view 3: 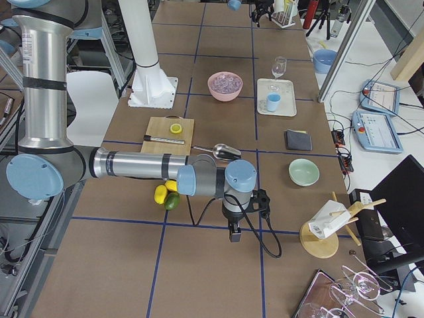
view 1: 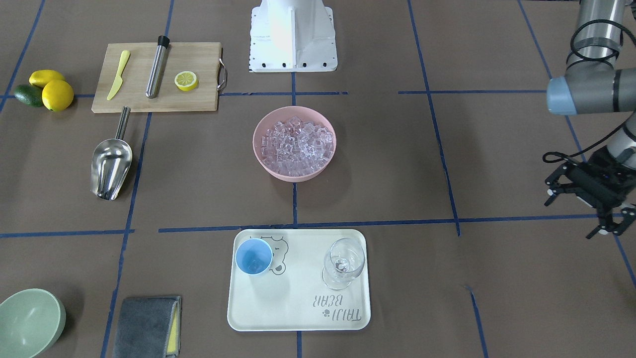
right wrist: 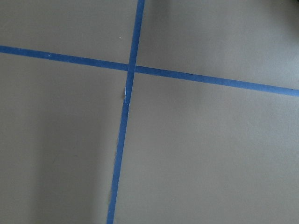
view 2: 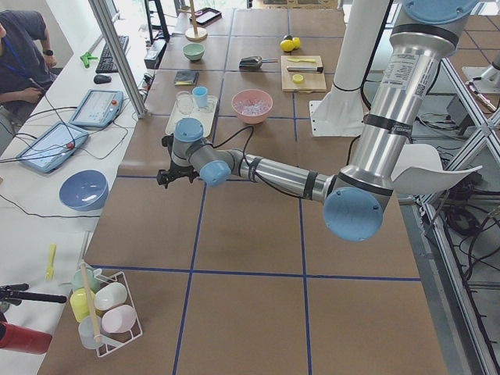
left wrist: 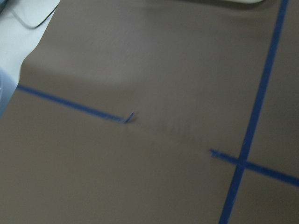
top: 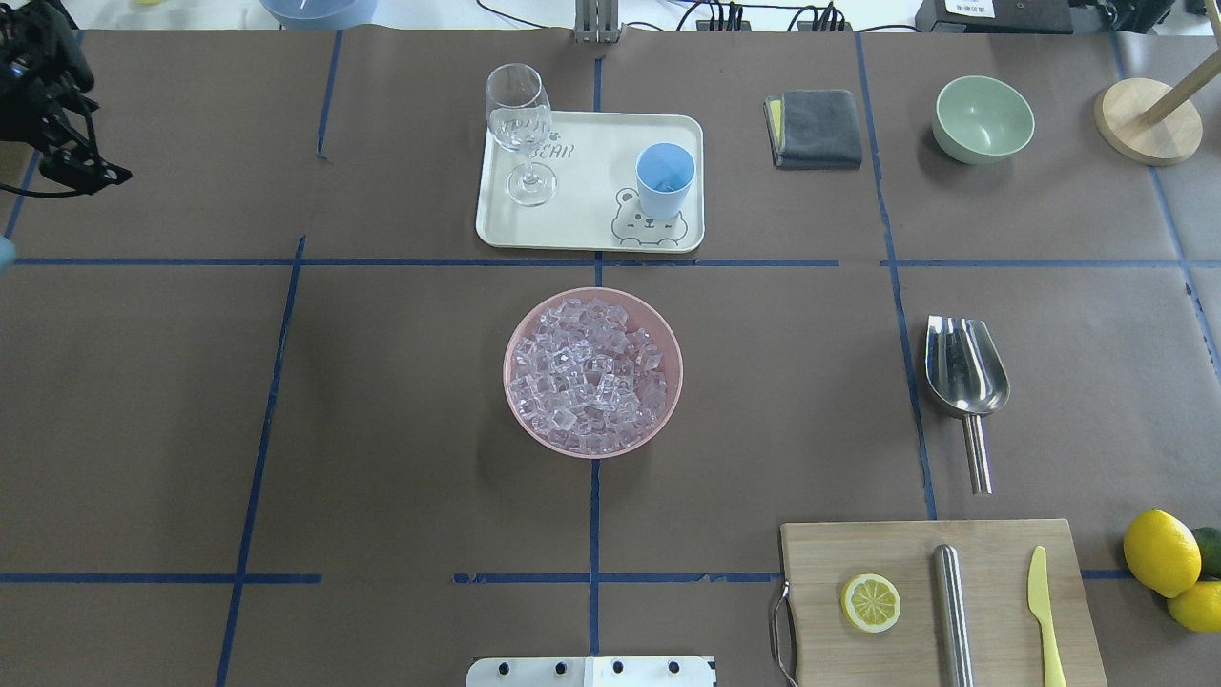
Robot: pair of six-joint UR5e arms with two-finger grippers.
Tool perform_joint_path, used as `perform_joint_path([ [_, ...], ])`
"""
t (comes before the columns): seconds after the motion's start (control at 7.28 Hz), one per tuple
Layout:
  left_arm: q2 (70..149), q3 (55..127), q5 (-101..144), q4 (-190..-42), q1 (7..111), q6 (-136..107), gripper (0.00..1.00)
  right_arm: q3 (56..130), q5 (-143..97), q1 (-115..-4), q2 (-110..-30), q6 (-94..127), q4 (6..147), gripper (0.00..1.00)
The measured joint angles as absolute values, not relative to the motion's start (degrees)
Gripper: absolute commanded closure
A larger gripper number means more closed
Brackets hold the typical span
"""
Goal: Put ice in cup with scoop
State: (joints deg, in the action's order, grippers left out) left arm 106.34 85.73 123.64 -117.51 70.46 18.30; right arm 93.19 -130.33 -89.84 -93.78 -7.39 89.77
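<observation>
The ice (view 1: 296, 144) is a heap of clear cubes in a pink bowl (top: 668, 401) at the table's middle. The light-blue cup (view 1: 254, 256) stands upright on a cream tray (view 1: 298, 318), also seen from overhead (top: 665, 179). The silver scoop (view 1: 110, 166) lies on the table on my right side, its handle towards the cutting board; it also shows overhead (top: 965, 367). My left gripper (view 1: 571, 218) is open and empty, far out at the table's left end. My right gripper (view 3: 233, 232) shows only in the exterior right view, beyond the lemons; it is open.
A clear wine glass (view 1: 343, 263) shares the tray. A wooden cutting board (view 1: 198, 99) holds a yellow knife, a steel cylinder and a lemon half. Lemons and a green fruit (view 1: 47, 89), a pale green bowl (view 1: 30, 323) and a grey cloth (view 1: 146, 325) lie on the right side.
</observation>
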Motion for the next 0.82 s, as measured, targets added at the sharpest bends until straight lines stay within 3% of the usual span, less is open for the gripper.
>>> perform_joint_path([
  [0.41, 106.5, 86.0, 127.0, -95.4, 83.2, 17.9, 0.00, 93.2, -130.1, -89.8, -93.8, -7.4, 89.7, 0.00],
  [0.82, 104.5, 85.7, 128.3, -85.2, 90.1, 16.7, 0.00, 93.1, -130.4, -89.8, -93.2, -6.8, 90.0, 0.00],
])
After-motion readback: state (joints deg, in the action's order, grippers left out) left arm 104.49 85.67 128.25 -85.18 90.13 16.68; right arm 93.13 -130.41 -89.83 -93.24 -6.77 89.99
